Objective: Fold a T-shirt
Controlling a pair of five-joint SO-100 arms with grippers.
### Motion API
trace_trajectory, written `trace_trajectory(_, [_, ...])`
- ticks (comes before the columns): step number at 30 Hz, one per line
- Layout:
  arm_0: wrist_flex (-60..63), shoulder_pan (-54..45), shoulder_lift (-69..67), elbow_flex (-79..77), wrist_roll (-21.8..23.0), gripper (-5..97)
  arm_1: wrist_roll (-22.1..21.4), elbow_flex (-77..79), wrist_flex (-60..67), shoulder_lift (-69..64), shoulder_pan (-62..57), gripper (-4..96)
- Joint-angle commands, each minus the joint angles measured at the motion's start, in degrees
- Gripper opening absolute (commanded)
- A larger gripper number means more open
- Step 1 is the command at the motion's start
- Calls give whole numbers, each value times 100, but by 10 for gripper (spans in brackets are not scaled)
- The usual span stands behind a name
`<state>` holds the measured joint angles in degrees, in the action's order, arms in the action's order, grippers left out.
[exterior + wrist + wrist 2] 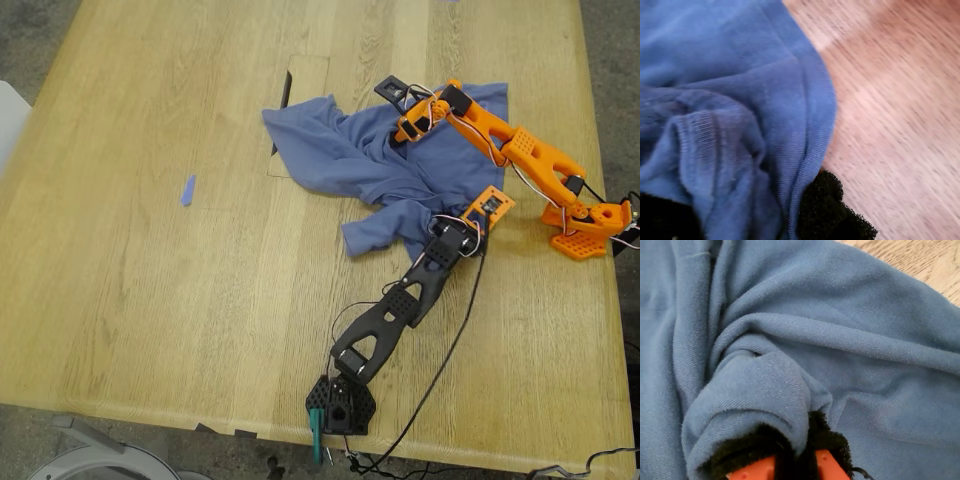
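Note:
The slate-blue T-shirt (380,165) lies crumpled on the wooden table (150,280), right of centre in the exterior view; its print is hidden. My first gripper (441,229), on the black arm, is shut on a bunched hem at the shirt's near edge. In the first wrist view the cloth (740,125) runs between its black pads (827,210). My second gripper (409,128), on the orange arm, is shut on a fold near the shirt's far edge. In the second wrist view the fold (755,395) is pinched at its padded fingertips (827,442).
A small blue scrap (188,190) lies on the table at the exterior view's left. A rectangular hatch (303,95) is set in the tabletop beside the shirt. The black base (340,405) and orange base (585,235) stand at the table's edges, with a cable (445,350) trailing.

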<state>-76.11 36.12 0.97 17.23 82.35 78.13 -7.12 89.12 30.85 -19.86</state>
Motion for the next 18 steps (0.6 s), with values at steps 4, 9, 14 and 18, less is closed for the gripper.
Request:
trace_trajectory(4, [545,-615,176,149,-536,167,-9,-97,18,589,79,-2])
trace_trajectory(9, [686,-905,202,149,-580,24,9,-97,26,642,53,-2])
trace_trajectory(14, [756,-1125,141,167,-501,0,18,-97,44,773,-35,-2])
trace_trajectory(18, [589,-1380,-308,167,-422,0,35,-97,53,993,-141,-2])
